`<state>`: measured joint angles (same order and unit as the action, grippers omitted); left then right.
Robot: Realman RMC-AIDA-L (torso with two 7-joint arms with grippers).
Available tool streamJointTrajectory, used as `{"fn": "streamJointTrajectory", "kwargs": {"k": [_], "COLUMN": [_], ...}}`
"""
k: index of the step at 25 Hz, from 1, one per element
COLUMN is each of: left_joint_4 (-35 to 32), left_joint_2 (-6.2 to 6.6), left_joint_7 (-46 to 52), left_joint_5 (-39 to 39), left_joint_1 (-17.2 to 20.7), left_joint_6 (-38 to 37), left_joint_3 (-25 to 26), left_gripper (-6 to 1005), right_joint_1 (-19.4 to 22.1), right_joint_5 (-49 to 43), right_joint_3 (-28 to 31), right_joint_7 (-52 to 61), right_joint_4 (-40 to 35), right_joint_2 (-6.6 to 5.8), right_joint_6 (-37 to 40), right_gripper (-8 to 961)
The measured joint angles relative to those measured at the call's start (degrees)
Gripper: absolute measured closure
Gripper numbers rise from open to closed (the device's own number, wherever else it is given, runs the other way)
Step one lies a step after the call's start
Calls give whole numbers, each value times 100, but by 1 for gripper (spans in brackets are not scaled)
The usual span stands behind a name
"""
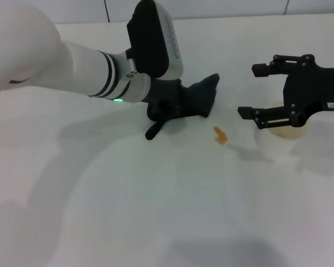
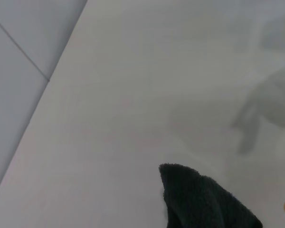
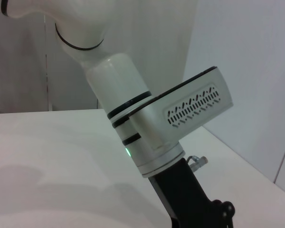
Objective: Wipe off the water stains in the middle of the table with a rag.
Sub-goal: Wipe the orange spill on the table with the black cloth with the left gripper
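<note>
Now the left tool (image 1: 166, 107) hovers just above the bench (image 1: 156, 211), clenched around the dark rag (image 1: 197, 97), with the orange water stains (image 1: 220, 135) just right and nearer (untouched), while the right tool (image 1: 256, 92) hovers released farther right.

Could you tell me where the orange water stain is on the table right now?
In the head view, the water stain lies near the table's middle, just right of the dark rag and left of the right end effector.
</note>
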<state>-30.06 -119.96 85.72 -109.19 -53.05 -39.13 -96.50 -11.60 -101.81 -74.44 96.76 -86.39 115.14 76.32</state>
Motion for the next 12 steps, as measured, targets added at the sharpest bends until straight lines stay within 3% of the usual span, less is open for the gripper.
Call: {"fn": "streamJointTrajectory", "kwargs": {"k": [12], "left_joint_4": [-9], "left_joint_2": [-26], "left_joint_7": [48], "left_joint_5": [679], "left_joint_1": [-68], "left_joint_6": [6], "left_joint_3": [-1067], "left_gripper": [916], "right_joint_1": [0], "right_joint_5": [-5], "right_joint_3": [9], "right_joint_7": [0], "right_joint_4": [-10], "right_joint_2": [0], "right_joint_6": [7], "right_gripper": [112]}}
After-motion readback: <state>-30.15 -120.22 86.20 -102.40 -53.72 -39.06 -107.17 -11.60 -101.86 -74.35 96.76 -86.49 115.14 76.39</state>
